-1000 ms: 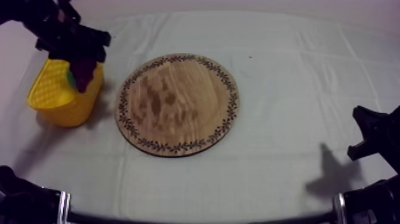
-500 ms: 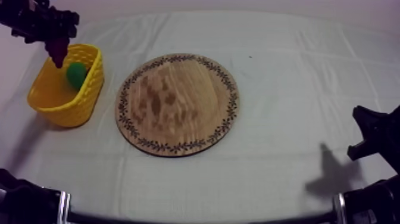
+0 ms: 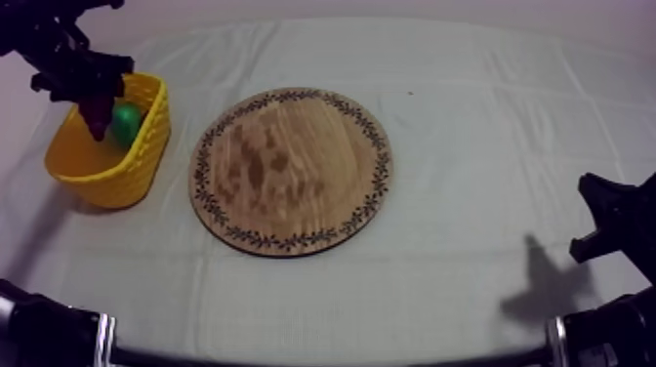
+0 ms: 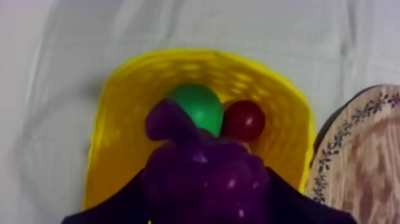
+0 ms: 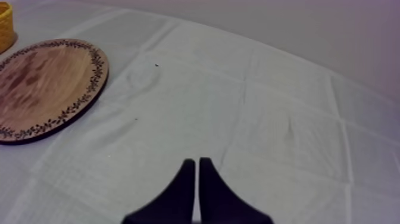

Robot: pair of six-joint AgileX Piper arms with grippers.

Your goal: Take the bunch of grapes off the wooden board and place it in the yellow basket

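My left gripper point(image 3: 95, 103) hangs over the yellow basket point(image 3: 146, 146) at the table's far left, shut on the purple bunch of grapes point(image 3: 100, 122). In the left wrist view the grapes point(image 4: 199, 173) sit between my black fingers point(image 4: 113, 205), just above the basket's point(image 4: 119, 119) inside. In the basket lie a green pear point(image 4: 196, 106) and a small red fruit point(image 4: 244, 120). The round wooden board point(image 3: 291, 171) is bare at the table's middle. My right gripper point(image 5: 196, 164) is shut on nothing, low at the right side point(image 3: 610, 229).
The board's patterned rim point(image 4: 333, 149) lies close beside the basket's right wall. The right wrist view has the board point(image 5: 41, 83) at the left, a corner of the basket point(image 5: 5, 24) beyond it, and open cloth between.
My left gripper carried the grapes leftward from the basket's right edge, then dipped lower over the basket's inside. The right arm has stayed still.
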